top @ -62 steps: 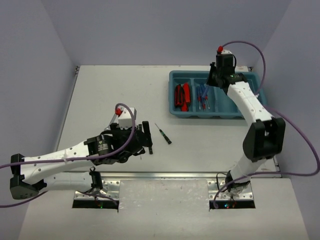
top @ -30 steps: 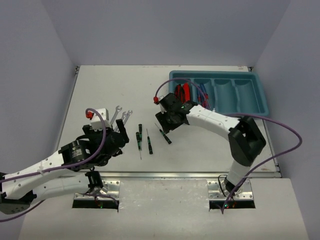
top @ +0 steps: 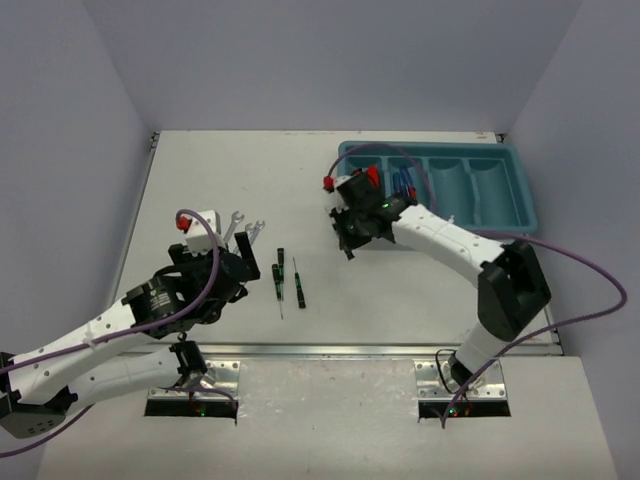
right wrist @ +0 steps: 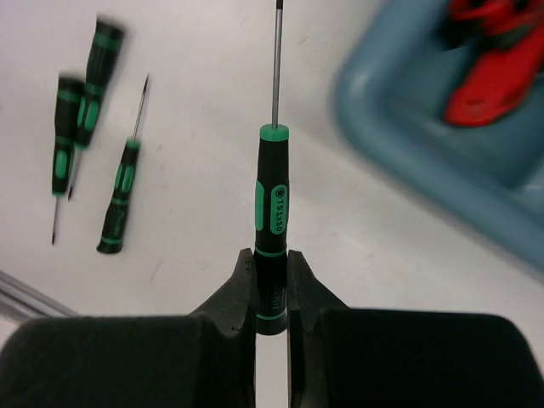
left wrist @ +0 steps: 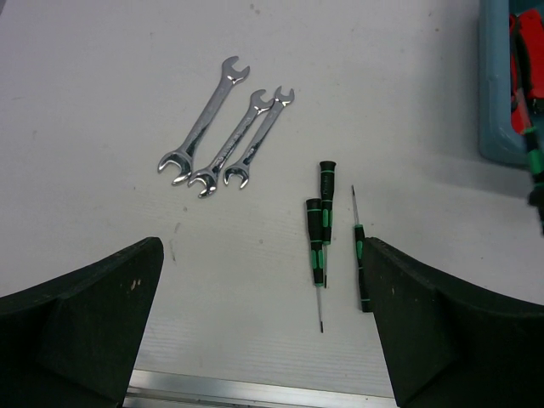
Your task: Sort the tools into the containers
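While the job is to sort tools by kind into a tray, the right pincer (right wrist: 271, 270) holds one small black screwdriver (right wrist: 272, 200) with green bands. Its jaws are closed nearly all the way, pinching only the butt of the handle. The rest of the handle and the thin metal shaft stick straight out ahead of the fingers. I would judge that end grip is meant to let the tool go down lengthwise into a long compartment and be released cleanly.

The teal tray (right wrist: 399, 136) lies ahead of this pincer and to its right, with its rounded corner close by. Red tools (right wrist: 489, 59) lie inside, in the compartment nearest that corner. From above, the right arm reaches across from its base with the elbow bent. Its wrist hangs over the bench (top: 200, 180) just outside the tray's left end. The held screwdriver appears to be lifted off the surface.

Three matching screwdrivers (right wrist: 119, 200) lie loose on the bench, ahead of the right pincer and off to its left.

The left pincer (left wrist: 263, 280) is empty, with its two fingers spread wide. It hovers well above the bench. The loose screwdrivers lie just ahead of it, nearer its right finger. Three silver wrenches (left wrist: 223, 127) lie close together farther ahead and to the left. The left arm stretches out from its base, its forearm angled toward the middle of the bench. That wide, waiting pose suggests it is lined up to come down on one of these tools.
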